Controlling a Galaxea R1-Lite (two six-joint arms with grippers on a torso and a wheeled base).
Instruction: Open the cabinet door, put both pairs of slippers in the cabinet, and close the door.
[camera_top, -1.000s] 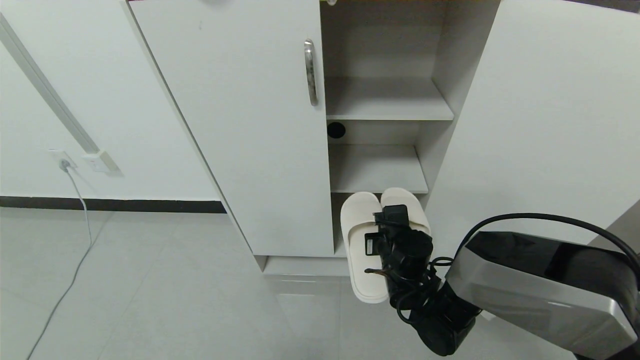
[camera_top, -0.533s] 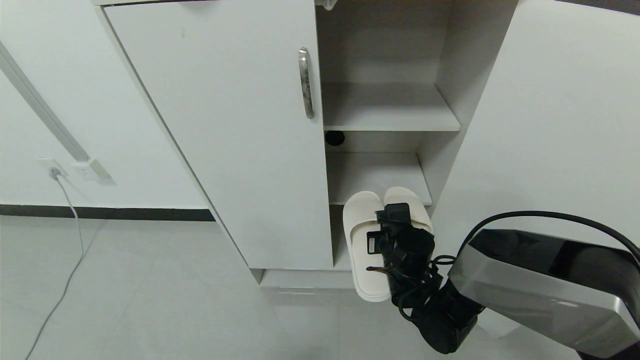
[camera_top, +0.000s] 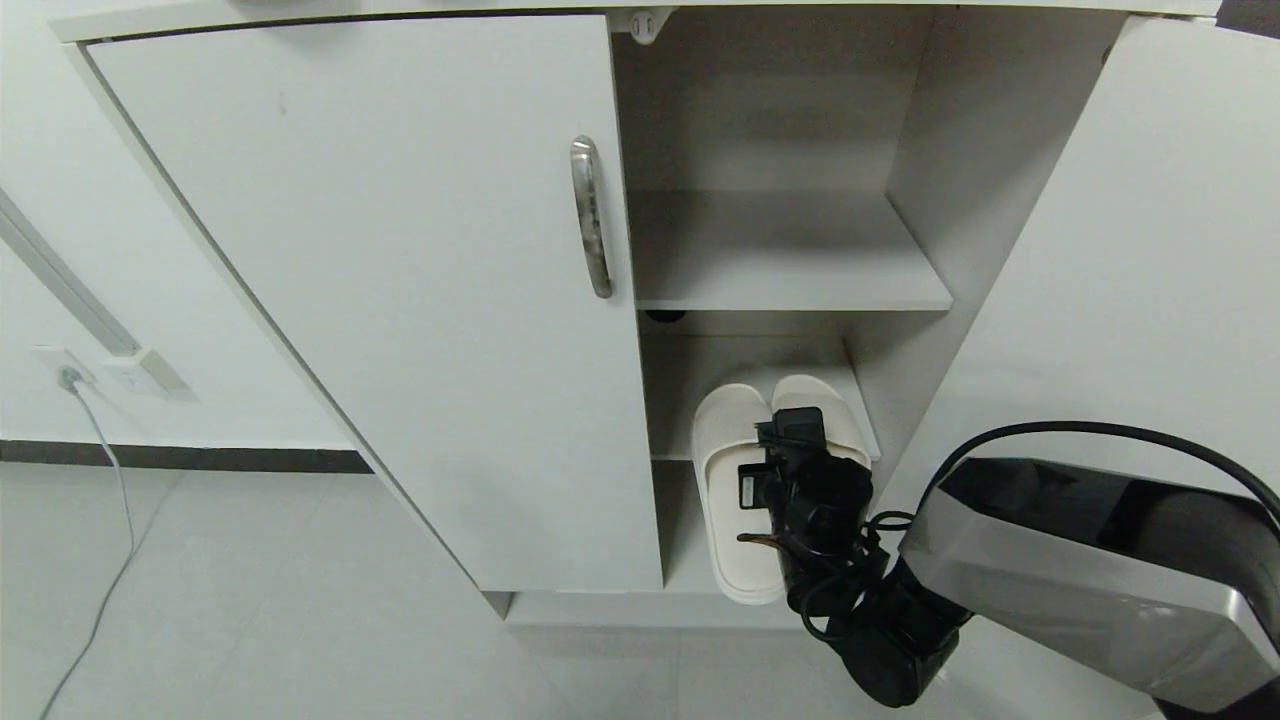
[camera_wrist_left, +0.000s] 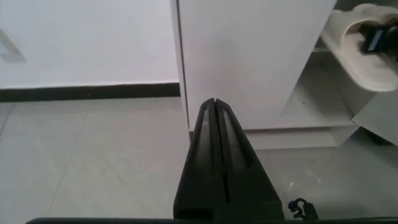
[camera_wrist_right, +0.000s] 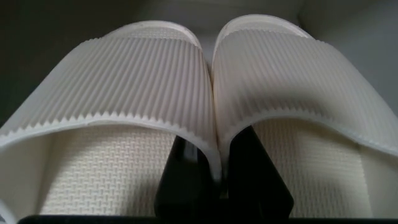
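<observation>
R gripper (camera_top: 797, 428) clamped on inner strap edges of white slippers (camera_top: 728, 480). Pair side by side, toes pointing into cabinet (camera_top: 780, 250) opening, at 5 o'clock from handle (camera_top: 590, 215) of shut L door (camera_top: 380, 260). Toes overlap lower shelf (camera_top: 665, 400); contact w/ shelf not determinable. R door (camera_top: 1150, 260) open. L gripper (camera_wrist_left: 214, 118) fingers pressed together, empty, above floor (camera_wrist_left: 93, 162) nr cabinet base.

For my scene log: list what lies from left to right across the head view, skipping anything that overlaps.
wall socket → closed cabinet door → door handle → pair of slippers → open cabinet door
</observation>
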